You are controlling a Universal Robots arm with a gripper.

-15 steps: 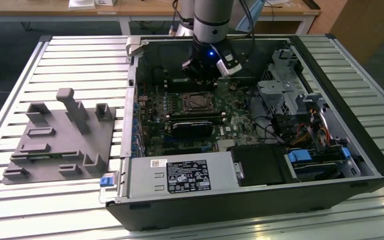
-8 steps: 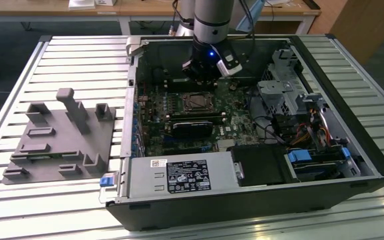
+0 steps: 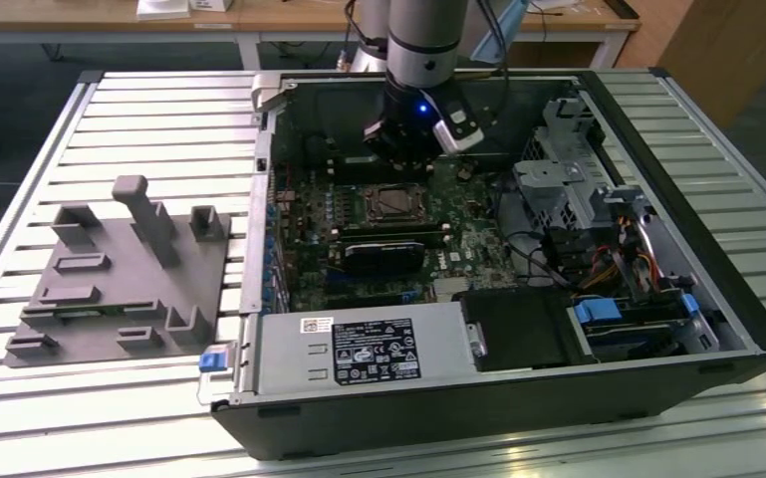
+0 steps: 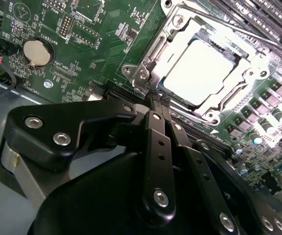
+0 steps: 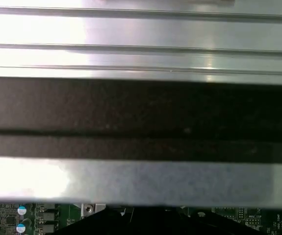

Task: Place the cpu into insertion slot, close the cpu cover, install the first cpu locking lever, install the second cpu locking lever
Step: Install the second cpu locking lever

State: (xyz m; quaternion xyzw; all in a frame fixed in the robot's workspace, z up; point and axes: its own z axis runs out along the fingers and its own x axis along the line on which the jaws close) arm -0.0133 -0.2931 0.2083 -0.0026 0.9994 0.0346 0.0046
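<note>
Black gripper point(image 4: 156, 100) fingers point(image 4: 155, 132) pressed together, tips at edge of thin silvery square metal cpu cover point(image 4: 180, 34). Dull silvery-grey square cpu point(image 4: 199, 73) seated in metal-rimmed insertion slot point(image 3: 392, 203), cover closed over it, on green motherboard point(image 4: 101, 44).

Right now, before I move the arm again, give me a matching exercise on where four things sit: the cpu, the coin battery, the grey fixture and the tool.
Things:
1. cpu
2. coin battery
3. grey fixture
4. tool

Places:
a. on the slatted table, at the exterior view's left of the computer case
b. framed by the window of the cpu cover
c. on the green board, well apart from the cover
d. tips together at a corner of the cover

Pairs: 1-b, 2-c, 3-a, 4-d
</note>
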